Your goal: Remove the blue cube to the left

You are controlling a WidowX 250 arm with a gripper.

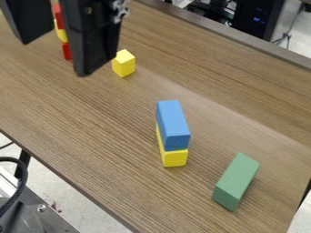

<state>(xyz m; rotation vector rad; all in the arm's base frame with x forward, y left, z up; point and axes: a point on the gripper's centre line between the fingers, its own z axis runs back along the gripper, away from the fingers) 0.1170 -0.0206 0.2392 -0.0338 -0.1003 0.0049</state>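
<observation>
The blue block (173, 125), longer than it is wide, lies on top of a yellow block (174, 157) near the middle of the table. My gripper (56, 57) hangs at the upper left, above and well apart from the blue block. Its two black fingers are spread, with a gap between them. Part of the red and yellow blocks behind shows in that gap.
A small yellow block (124, 63) stands just right of the gripper. Red and yellow blocks (61, 35) are partly hidden behind it. A green block (236, 181) lies at the lower right of the wooden table (97, 113).
</observation>
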